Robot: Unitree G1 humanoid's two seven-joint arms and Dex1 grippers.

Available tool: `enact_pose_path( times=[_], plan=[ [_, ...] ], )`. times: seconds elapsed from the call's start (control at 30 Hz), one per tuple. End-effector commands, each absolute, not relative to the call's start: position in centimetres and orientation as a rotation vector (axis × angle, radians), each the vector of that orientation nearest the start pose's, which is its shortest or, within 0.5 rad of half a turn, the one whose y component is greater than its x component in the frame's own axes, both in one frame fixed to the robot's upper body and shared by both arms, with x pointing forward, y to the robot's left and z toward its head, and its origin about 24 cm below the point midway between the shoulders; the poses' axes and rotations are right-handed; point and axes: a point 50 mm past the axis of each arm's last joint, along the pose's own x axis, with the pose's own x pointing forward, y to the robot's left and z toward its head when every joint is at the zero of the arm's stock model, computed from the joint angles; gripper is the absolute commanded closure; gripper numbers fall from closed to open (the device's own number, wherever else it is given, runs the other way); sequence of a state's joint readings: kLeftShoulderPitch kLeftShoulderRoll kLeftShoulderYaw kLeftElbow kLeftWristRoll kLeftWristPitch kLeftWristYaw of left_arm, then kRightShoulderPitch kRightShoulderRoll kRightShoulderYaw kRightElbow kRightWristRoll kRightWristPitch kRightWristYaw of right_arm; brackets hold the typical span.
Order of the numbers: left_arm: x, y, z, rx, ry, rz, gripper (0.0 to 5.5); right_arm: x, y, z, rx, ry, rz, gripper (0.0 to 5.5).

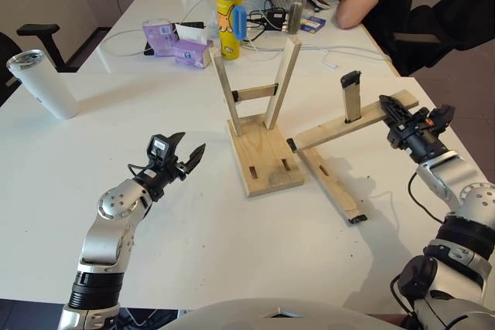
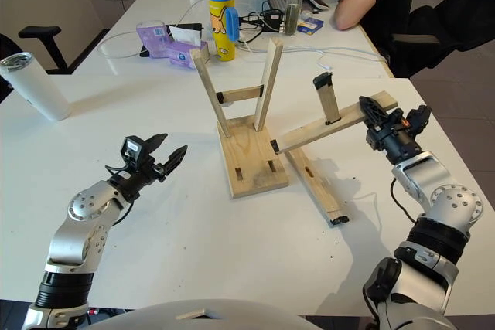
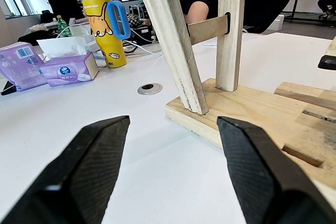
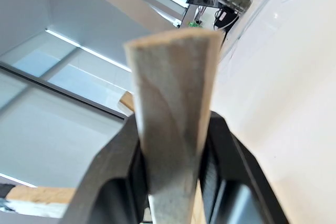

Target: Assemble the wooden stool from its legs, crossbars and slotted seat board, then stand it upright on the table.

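**Right arm's got the loose leg, and it's aiming left at the seat board**

Your right gripper [image 1: 396, 117] is pinching the far-right end of a leg [image 1: 340, 124]. That leg is sloping down to the left along a left-right axis, its low tip sitting just beside the seat board's [image 1: 267, 183] right edge, near the empty slots [image 1: 285, 164]. A crossbar [image 1: 352, 98] is sticking up from it. The board is lying flat mid-table. Your left gripper [image 1: 193, 140] is hanging spread wide to the board's left, holding nothing, so I'm guessing the right arm is doing the steering.
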State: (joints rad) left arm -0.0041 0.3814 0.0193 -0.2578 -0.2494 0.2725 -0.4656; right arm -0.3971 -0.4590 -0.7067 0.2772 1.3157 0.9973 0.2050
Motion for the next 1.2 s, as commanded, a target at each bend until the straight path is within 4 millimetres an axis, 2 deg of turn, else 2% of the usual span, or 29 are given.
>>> enact_pose_path(
  times=[0.03, 0.43, 0.67, 1.0, 1.2],
  plan=[
    [24.5, 18.3, 8.9, 0.145, 0.042, -0.507, 2.41, 28.1, -28.8, 13.3, 1.05, 0.141, 0.37, 4.47],
    [24.6, 18.2, 8.9, 0.145, 0.04, -0.512, 2.41, 28.7, -27.5, 11.2, 0.899, 0.196, 0.268, 4.47],
    [24.6, 18.2, 9.0, 0.145, 0.036, -0.51, 2.41, 28.8, -27.2, 11.0, 0.805, 0.184, 0.225, 4.47],
    [24.6, 18.3, 9.0, 0.146, 0.037, -0.503, 2.41, 28.9, -26.6, 11.5, 0.419, 0.141, 0.24, 4.47],
    [24.7, 18.4, 9.1, 0.15, 0.033, -0.507, 2.41, 28.9, -25.7, 12.3, 0.245, 0.108, 0.383, 4.46]
  ],
)
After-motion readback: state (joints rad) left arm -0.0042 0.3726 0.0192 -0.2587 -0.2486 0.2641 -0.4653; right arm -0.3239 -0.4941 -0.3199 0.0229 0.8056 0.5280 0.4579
